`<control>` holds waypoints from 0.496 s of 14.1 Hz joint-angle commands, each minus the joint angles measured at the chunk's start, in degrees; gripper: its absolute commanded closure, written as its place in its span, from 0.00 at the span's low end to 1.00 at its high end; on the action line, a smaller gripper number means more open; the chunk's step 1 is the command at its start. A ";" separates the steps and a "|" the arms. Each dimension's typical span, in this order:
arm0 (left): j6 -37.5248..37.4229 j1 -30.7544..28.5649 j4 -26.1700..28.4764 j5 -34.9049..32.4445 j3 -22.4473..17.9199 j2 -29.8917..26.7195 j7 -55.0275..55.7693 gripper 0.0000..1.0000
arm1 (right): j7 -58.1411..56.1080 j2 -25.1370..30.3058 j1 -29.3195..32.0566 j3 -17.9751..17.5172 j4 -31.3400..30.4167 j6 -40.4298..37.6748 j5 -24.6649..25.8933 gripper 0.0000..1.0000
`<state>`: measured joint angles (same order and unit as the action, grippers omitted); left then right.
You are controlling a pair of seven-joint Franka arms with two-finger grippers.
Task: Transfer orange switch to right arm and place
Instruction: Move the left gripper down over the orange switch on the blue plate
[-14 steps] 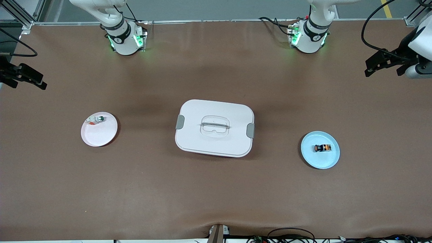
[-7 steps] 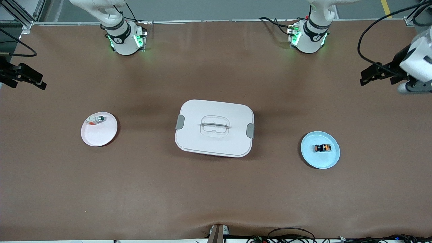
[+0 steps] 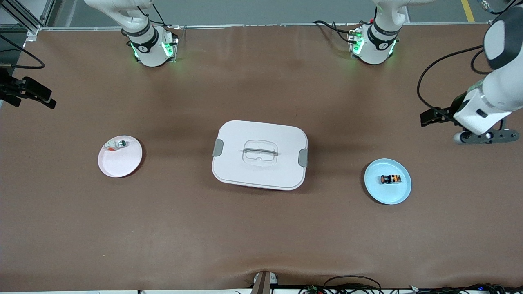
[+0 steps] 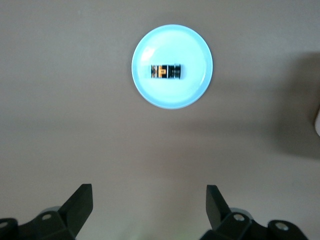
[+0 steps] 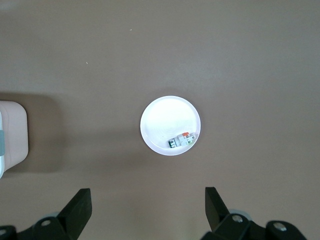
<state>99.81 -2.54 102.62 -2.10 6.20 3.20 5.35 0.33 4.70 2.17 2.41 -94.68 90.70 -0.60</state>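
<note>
The orange switch (image 3: pixel 390 179) lies on its side on a light blue plate (image 3: pixel 388 195) toward the left arm's end of the table. In the left wrist view the switch (image 4: pixel 165 72) and its plate (image 4: pixel 172 97) show well ahead of my open, empty left gripper (image 4: pixel 150 192). In the front view the left gripper (image 3: pixel 429 117) hangs over bare table beside that plate. My right gripper (image 3: pixel 47 100) is open and empty and waits over the right arm's end of the table (image 5: pixel 148 196).
A white lidded box (image 3: pixel 260 155) with grey clips stands mid-table. A pale pink plate (image 3: pixel 118 163) toward the right arm's end holds a small white-and-silver part (image 3: pixel 118 144), which also shows in the right wrist view (image 5: pixel 181 141). Cables lie along the front edge.
The left arm has swung in from the table's end, carrying its gripper closer to the blue plate. The right arm and the objects have not moved.
</note>
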 commanded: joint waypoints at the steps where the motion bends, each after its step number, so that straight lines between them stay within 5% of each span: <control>1: 9.57 -1.15 7.83 -0.98 0.13 -1.45 -1.66 0.00 | -0.51 1.80 0.81 -0.39 -1.82 0.62 0.77 0.00; 7: 28.31 -1.15 15.77 -3.35 0.13 5.83 -1.57 0.00 | -0.60 1.80 0.81 -0.39 -1.82 0.62 0.77 0.00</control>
<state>124.39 -3.50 117.58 -4.09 6.18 6.69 4.36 0.33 4.73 2.24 2.51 -94.82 90.70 -0.59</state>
